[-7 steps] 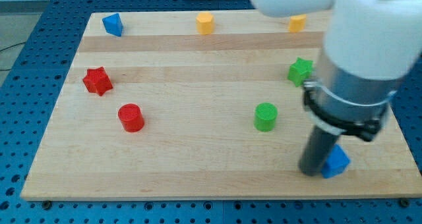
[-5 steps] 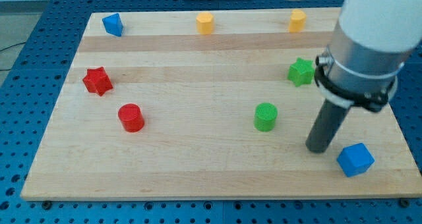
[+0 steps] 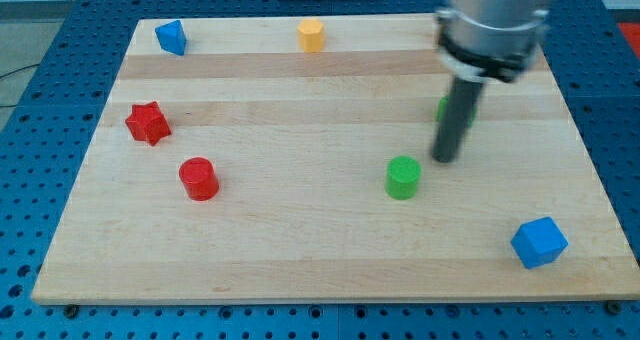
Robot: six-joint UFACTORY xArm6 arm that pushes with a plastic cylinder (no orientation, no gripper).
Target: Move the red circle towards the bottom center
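Up and leftward since the earlier frames, my tip has travelled away from the blue cube, which now lies well below and to the view's right of it, nearest the bottom edge. Just down-left of the tip stands the green cylinder, close but apart. The red circle sits far to the tip's left, with the red star beyond it. A green block, mostly hidden, lies behind the rod. Farthest up-left on the wooden board are the yellow block and the blue block. The rod carries no gripper.
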